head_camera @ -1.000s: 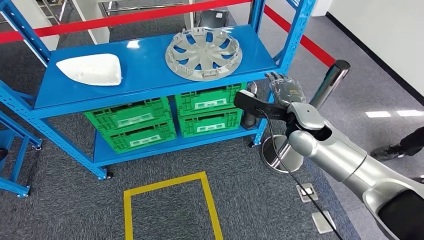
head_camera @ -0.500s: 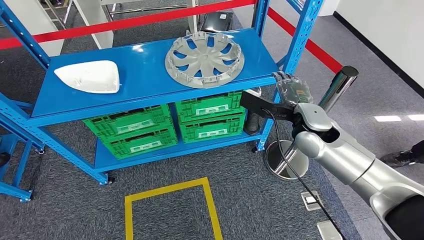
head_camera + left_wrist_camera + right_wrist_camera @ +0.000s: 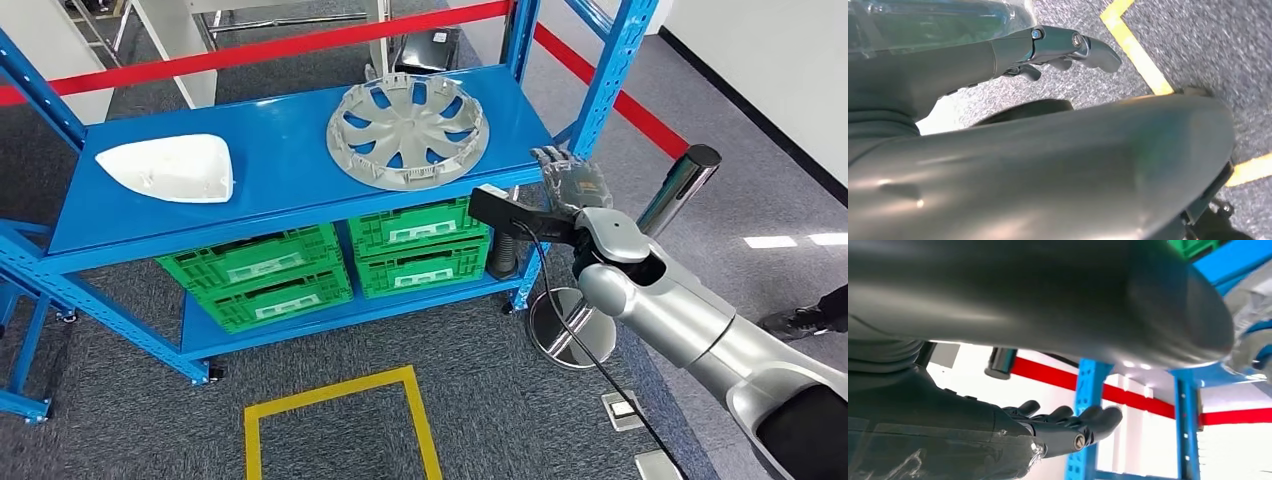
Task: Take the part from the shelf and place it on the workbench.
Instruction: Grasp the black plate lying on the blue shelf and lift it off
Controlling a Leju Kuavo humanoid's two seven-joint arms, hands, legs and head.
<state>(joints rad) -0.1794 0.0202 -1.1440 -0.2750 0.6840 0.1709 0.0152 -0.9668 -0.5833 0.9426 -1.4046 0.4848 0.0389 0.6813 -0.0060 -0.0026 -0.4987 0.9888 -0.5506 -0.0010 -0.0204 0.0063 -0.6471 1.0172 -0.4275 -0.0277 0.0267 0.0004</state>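
**Hubcap on the shelf, right hand beside it**

The grey hubcap (image 3: 408, 120) lies flat on the top board of the blue shelf (image 3: 270, 190), toward its right end. A white shell-shaped part (image 3: 166, 167) lies well apart at the left end. Just right of the shelf's near right corner hovers the right hand (image 3: 570, 181) — fingers apart, holding nothing. The left hand (image 3: 1058, 50) hangs over grey carpet with yellow tape (image 3: 1135, 47), fingers extended, empty. Green crates (image 3: 330, 255) fill the lower board.
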